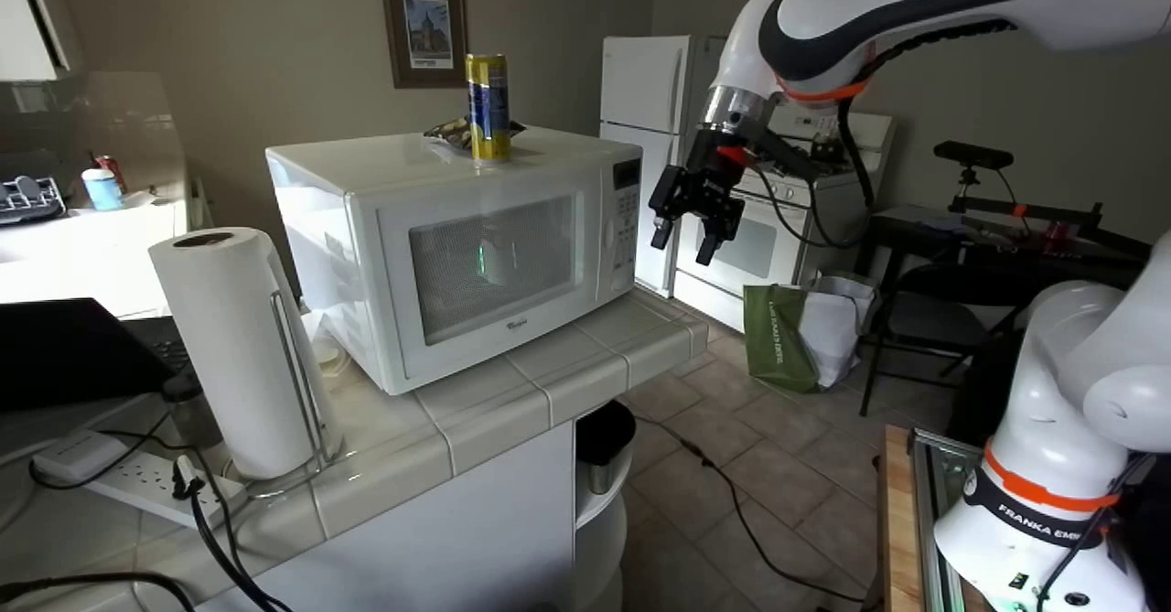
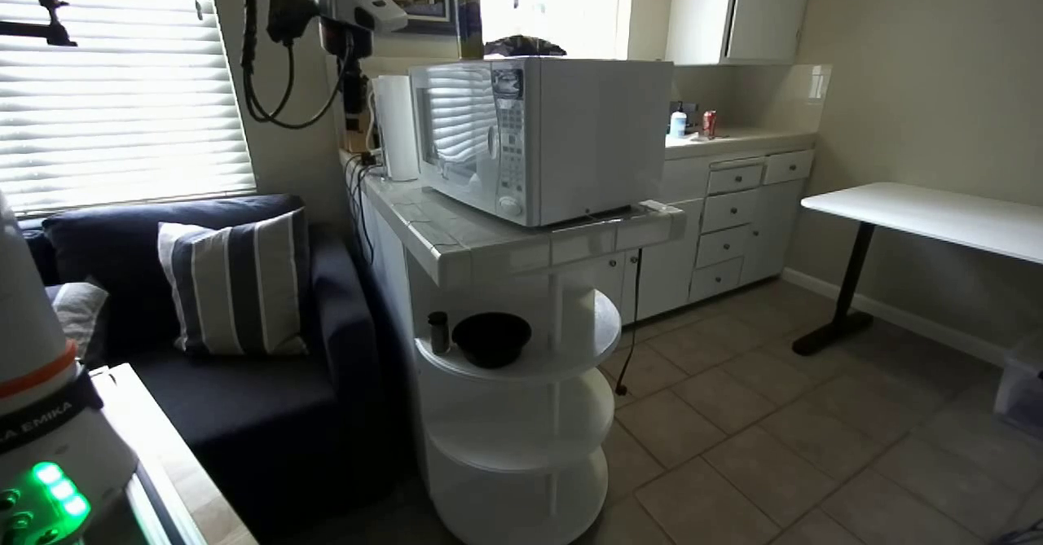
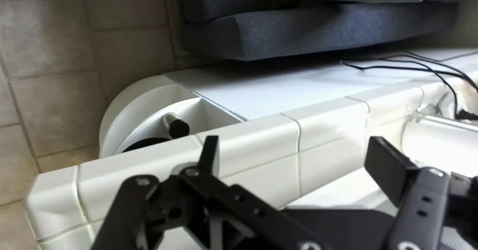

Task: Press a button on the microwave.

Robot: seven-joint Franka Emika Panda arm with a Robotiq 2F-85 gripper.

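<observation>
Countertop microwave (image 1: 485, 260) looked heavy and rigid, needing no grasp, only firm pressure on its keypad (image 1: 626, 226); Robotiq gripper (image 1: 684, 244) stood wide, empty.

Glossy microwave (image 1: 485, 260) and matt cloth sofa (image 2: 236, 402)

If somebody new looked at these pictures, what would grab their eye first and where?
Probably the big white microwave on the tiled counter, with a tall yellow can standing on top. Next, perhaps, the open black tool, hanging in the air to the right of the microwave in an exterior view. Bright green lights on the robot's base, low at the left edge of an exterior view, stand out too.
</observation>
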